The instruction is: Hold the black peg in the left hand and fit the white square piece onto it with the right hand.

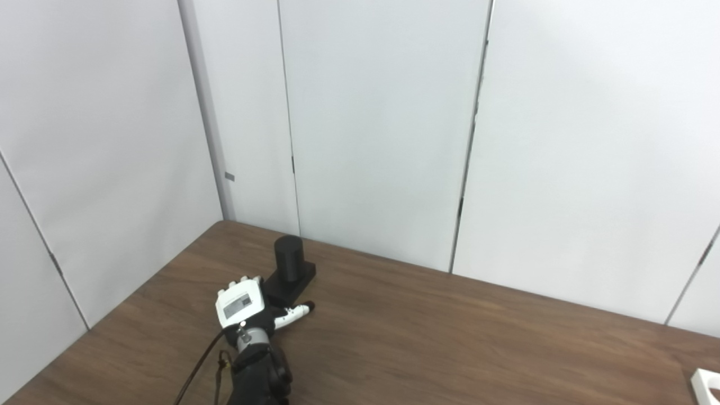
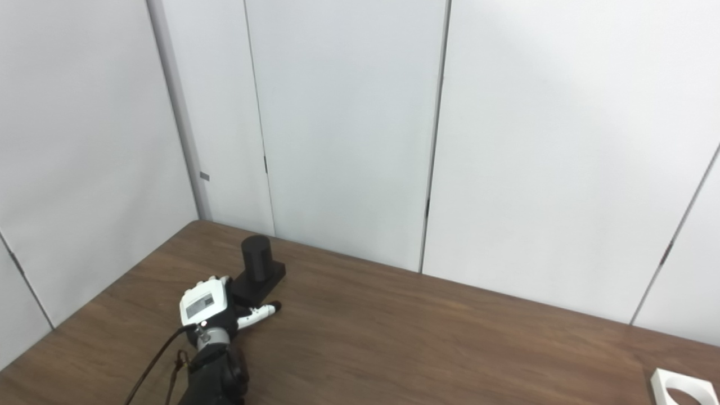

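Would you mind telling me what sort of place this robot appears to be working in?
Probably a lab test cell rather than a home or workshop: a bare wood-grain table boxed in by plain white partition panels, holding only the black peg by the left hand and a white square piece.

Both views look down and forward from head height over a brown table (image 1: 427,337) toward white wall panels (image 1: 382,124), which fill the upper half of each picture. The cameras sit side by side, so the right eye view shows everything shifted a little leftward. Both share the black peg (image 2: 256,259) left of centre and the white square piece (image 2: 683,388), cut off at the lower right corner.
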`<state>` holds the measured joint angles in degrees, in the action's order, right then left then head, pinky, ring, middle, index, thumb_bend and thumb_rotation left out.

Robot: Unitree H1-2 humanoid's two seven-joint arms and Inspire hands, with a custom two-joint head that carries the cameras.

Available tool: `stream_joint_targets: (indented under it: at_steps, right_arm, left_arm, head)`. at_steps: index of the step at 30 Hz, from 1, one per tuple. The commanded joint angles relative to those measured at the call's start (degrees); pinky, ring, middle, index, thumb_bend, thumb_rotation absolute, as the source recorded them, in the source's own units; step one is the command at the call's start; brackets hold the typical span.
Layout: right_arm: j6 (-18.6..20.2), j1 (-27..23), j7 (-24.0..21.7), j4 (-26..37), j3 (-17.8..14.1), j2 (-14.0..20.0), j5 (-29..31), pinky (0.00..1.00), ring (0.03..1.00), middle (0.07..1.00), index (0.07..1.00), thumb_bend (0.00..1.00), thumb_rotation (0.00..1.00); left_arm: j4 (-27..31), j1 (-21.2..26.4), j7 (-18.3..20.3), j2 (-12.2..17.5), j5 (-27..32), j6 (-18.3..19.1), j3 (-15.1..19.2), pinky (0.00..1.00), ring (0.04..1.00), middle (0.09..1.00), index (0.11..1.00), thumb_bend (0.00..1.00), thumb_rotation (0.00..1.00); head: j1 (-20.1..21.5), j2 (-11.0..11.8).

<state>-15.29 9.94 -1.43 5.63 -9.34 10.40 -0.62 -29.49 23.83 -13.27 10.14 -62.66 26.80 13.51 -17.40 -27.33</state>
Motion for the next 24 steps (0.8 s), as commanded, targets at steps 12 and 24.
stream_joint_targets:
  at_steps: [12, 24]
  right_arm:
    - [-0.54, 3.31, 0.48, -2.35, 0.97, -1.83, -0.21, 0.91, 0.913, 0.899, 0.973, 0.80, 1.00]
    - [0.21, 3.68, 0.52, -1.47, 1.08, -2.01, -0.71, 0.92, 0.915, 0.903, 0.978, 0.78, 1.00]
  left_arm:
    - [-0.04, 2.99, -8.19, 1.19, 8.04, 0.08, -0.72, 0.98, 0.931, 0.898, 0.746, 0.81, 0.58]
    - [-2.37, 2.73, -17.69, 3.64, 19.72, -2.93, -5.27, 0.78, 0.841, 0.802, 0.503, 0.53, 0.12]
  head:
    - [-0.10, -0.31]
    - [0.35, -0.73]
